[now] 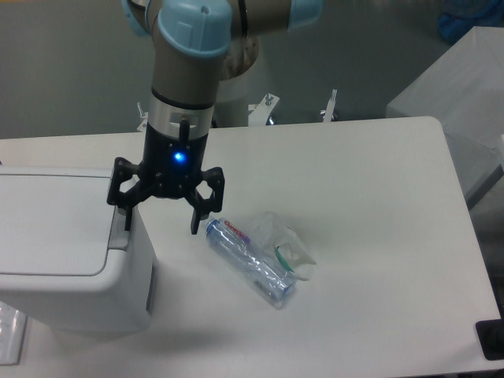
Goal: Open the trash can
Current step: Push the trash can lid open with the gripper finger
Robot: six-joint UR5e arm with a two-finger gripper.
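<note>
The trash can (pixel 71 268) is a large white boxy bin at the left edge of the table. Its flat white lid (pixel 51 224) is down, with a grey strip along its right side. My gripper (pixel 161 223) hangs open and empty just right of the bin's upper right corner. Its left finger (pixel 127 216) is at the lid's right edge; whether it touches I cannot tell. Its right finger (pixel 194 220) stands over the table near the bottle.
A clear crushed plastic bottle (pixel 250 262) with a red and blue label lies on the white table (pixel 362 236), right of the gripper, with crumpled clear plastic (pixel 287 248) beside it. Metal clamps (pixel 331 106) stand at the table's far edge.
</note>
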